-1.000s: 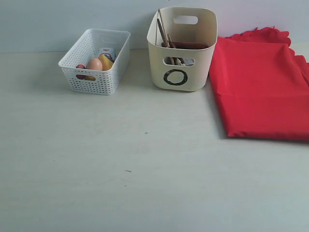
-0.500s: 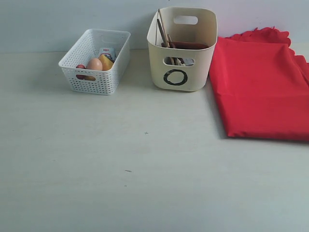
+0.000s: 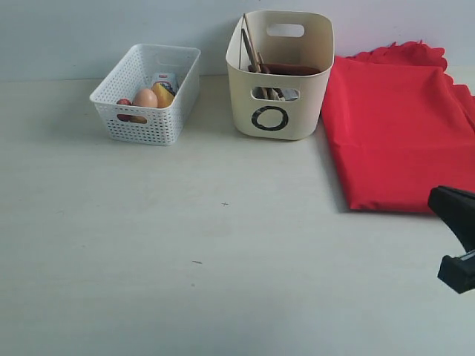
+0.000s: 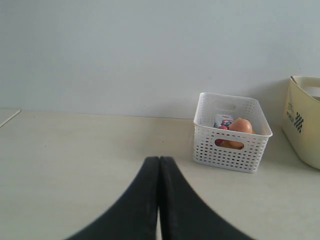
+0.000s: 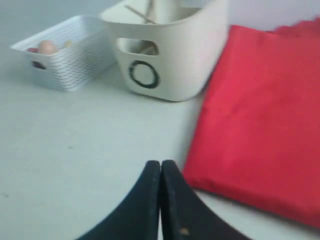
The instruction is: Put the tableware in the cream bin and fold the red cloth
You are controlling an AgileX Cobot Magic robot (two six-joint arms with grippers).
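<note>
The cream bin [image 3: 280,81] stands at the back middle, its black ring mark facing front; the right wrist view shows the bin [image 5: 170,55] too. Thin wooden chopsticks [image 3: 249,41] and a brown plate rim [image 3: 289,70] stick up inside it; the other tableware is hidden. The red cloth [image 3: 397,133] lies folded flat to the right of the bin, scalloped edge at the back. My right gripper [image 5: 161,162] is shut and empty, well above the table just beside the cloth's [image 5: 260,120] near corner. My left gripper [image 4: 159,159] is shut and empty, far from the bin [image 4: 305,120].
A white lattice basket [image 3: 148,96] with an egg [image 3: 145,97] and other food stands at the back left, also seen in the left wrist view [image 4: 231,135]. A black part of my right arm [image 3: 451,205] shows at the right edge. A pale wall runs behind.
Black parts of my right arm have come into the exterior view at the right edge, near the cloth's front corner. The bin, basket and cloth have not moved.
</note>
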